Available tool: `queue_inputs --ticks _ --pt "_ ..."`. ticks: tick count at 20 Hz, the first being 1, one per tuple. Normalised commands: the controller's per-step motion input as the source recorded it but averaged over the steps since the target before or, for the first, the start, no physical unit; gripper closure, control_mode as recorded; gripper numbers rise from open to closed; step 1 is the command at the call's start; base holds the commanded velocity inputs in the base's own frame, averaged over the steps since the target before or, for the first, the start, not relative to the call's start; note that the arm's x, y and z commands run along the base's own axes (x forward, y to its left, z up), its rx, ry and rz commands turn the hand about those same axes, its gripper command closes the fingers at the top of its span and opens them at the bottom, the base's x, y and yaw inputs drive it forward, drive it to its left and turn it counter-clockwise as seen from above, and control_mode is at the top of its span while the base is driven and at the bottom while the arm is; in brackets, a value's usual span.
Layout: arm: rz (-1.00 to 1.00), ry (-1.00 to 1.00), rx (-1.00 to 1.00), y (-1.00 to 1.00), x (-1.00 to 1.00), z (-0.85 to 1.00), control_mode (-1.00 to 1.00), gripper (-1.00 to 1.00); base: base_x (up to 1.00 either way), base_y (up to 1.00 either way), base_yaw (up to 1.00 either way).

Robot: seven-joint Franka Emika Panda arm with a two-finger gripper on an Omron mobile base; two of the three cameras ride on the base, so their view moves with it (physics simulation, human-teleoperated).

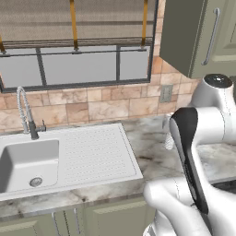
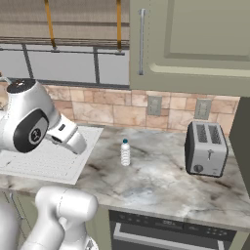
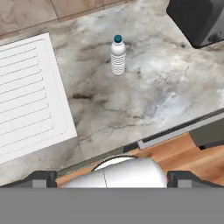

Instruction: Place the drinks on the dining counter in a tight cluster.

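Note:
A small clear bottle with a blue cap (image 2: 125,153) stands upright on the marble kitchen worktop (image 2: 161,180), between the white drainboard and the toaster. In the hand view this bottle (image 3: 117,56) is near the top centre, far ahead of my gripper (image 3: 109,179). The gripper's two dark fingertips (image 3: 37,179) sit wide apart at the bottom with nothing between them, so it is open. It hovers back from the worktop's front edge, well clear of the bottle. The dining counter is out of view.
A sink (image 1: 27,161) with a spring faucet (image 1: 26,117) and ribbed drainboard (image 1: 92,152) lies to the left. A silver toaster (image 2: 206,149) stands to the right. A wall cabinet (image 2: 195,44) hangs overhead. An oven front (image 2: 171,234) is below the worktop edge.

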Motion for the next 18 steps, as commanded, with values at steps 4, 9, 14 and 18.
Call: queue_inputs --ticks 4,9,14,18 --pt "0.0 0.02 -0.06 -0.22 0.59 -0.41 -1.0 -1.0 0.0 0.0 0.0" --pt "0.0 0.0 -0.05 -0.36 0.62 -0.32 -1.0 -1.0 0.0 0.0 0.0" --pt "0.0 0.0 -0.01 -0.35 0.58 -0.16 -1.0 -1.0 0.0 0.0 0.0" --pt "0.0 0.0 0.0 -0.12 0.42 -0.19 -1.0 -1.0 0.0 0.0 0.0"
